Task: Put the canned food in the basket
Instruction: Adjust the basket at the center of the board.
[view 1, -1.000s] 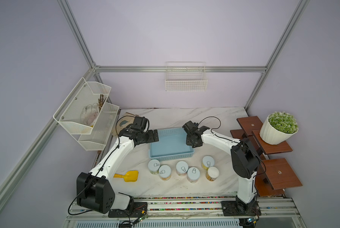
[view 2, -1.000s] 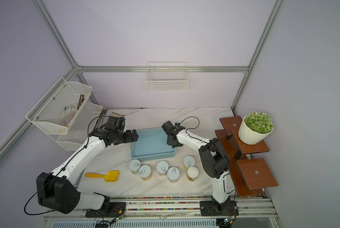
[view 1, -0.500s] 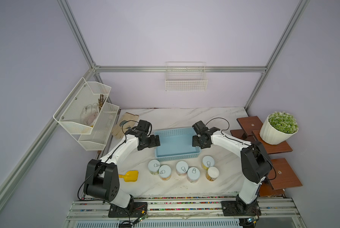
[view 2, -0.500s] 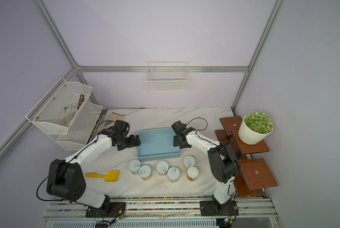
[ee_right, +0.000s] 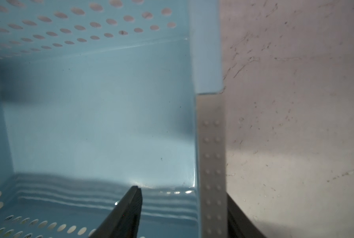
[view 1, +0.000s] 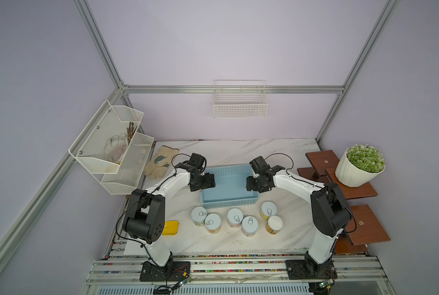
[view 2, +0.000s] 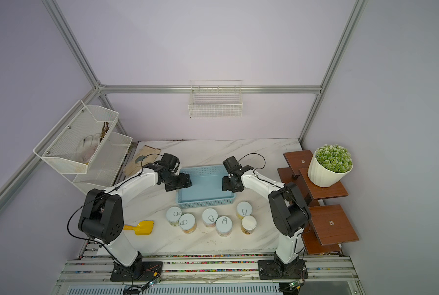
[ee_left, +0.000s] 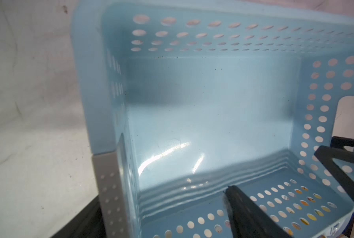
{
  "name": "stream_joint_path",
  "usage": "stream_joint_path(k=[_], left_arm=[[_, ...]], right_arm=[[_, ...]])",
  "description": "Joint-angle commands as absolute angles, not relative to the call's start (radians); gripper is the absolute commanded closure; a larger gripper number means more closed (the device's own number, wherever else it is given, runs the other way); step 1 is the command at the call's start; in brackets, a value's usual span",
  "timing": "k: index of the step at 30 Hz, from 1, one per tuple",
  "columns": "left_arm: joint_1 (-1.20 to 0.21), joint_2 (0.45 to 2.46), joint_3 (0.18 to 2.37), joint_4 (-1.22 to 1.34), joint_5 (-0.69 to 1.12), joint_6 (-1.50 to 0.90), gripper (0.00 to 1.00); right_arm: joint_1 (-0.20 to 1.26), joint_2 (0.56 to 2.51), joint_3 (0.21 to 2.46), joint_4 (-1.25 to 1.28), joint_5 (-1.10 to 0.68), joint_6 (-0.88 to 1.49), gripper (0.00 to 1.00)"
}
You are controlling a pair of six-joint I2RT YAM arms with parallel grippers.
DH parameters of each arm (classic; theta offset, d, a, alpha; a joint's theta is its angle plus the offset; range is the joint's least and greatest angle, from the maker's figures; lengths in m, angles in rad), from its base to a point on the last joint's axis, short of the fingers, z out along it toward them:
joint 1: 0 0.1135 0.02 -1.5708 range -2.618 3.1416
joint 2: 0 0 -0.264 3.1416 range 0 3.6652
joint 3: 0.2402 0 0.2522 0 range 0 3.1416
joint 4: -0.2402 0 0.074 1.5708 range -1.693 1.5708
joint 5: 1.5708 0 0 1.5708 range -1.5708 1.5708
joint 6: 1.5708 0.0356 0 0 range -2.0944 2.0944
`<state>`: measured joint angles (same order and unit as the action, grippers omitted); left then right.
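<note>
Canned food (view 1: 235, 216) sits on the surface (view 1: 213, 242) at 6 o'clock of the basket (view 1: 229, 203). Right jaws clench its 3 o'clock wall; left jaws straddle 9 o'clock, grip unclear. Seat both, then move level imo.

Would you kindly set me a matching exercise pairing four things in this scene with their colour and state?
Things:
1. basket
2. cans
3. plant pot
4. scoop

Descriptions:
A. yellow, lying flat on the table
B. white and ribbed, on a wooden shelf
C. light blue, empty
D. silvery tops, standing upright in a cluster

Pairs: 1-C, 2-D, 3-B, 4-A.
</note>
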<state>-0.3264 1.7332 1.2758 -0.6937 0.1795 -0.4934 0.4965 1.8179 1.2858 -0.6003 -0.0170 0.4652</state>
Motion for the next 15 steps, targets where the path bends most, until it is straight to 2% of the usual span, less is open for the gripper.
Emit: stream_joint_path(k=[1,9,12,14,15], left_arm=[[-0.352,1.762,1.335,-0.660,0.209,-0.477,0.16],[-0.386,1.836,1.411,-0.659,0.221,-0.473,0.16],[-0.390,1.848,1.421,-0.661,0.218,-0.472,0.13],[-0.391,1.842,1.421,-0.667,0.196,-0.471,0.08],[-0.390,1.834,1.420,-0.672,0.182,-0.470,0.05]], right_arm=[[0.479,1.767,1.265,-0.590,-0.018,0.454,0.42],[0.472,1.720,1.217,-0.596,0.006,0.448,0.42],[0.470,1.715,1.209,-0.602,0.023,0.445,0.41],[0.470,1.712,1.207,-0.608,0.032,0.443,0.36],[0.470,1.709,1.207,-0.609,0.035,0.443,0.28]])
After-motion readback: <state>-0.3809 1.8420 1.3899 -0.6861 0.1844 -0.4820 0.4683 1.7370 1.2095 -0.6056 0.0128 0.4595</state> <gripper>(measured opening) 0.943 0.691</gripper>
